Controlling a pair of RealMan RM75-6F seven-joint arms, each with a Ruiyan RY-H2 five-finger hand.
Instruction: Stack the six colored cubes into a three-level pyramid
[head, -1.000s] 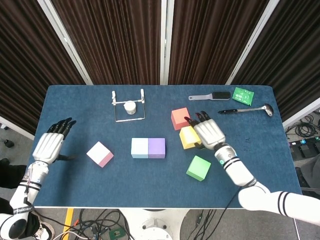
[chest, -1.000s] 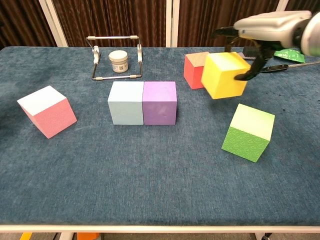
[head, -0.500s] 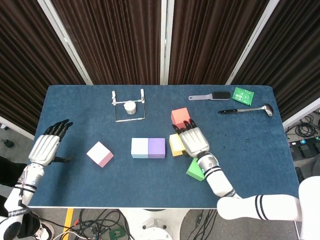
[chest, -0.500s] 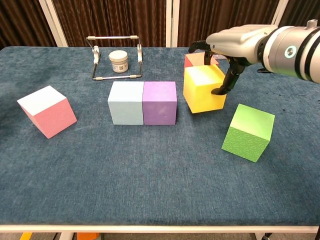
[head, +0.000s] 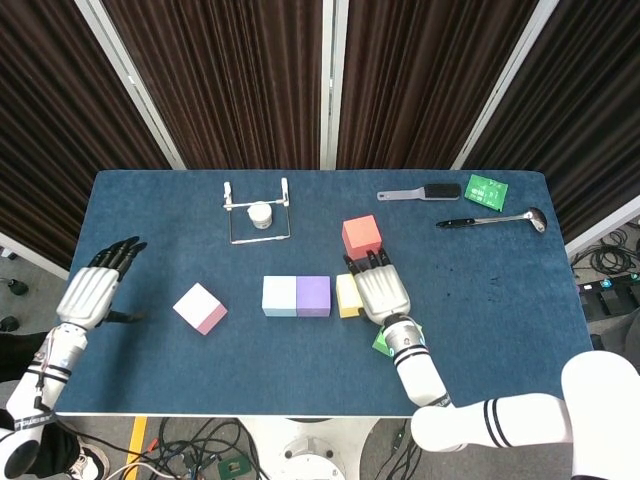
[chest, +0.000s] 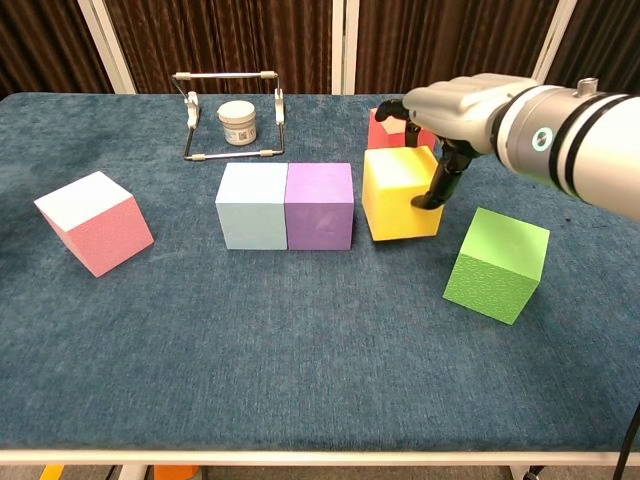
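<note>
Now right hand holds yellow cube squarely beside purple cube

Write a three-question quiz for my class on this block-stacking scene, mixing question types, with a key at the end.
1. True or false: the yellow cube is stacked on top of the purple cube.
2. Which hand grips the yellow cube: A) left hand B) right hand
3. Fill in: the cube directly left of the purple one is ____.

Key
1. False; it is held slightly above the table just right of the purple cube.
2. B
3. The light blue cube.
</note>
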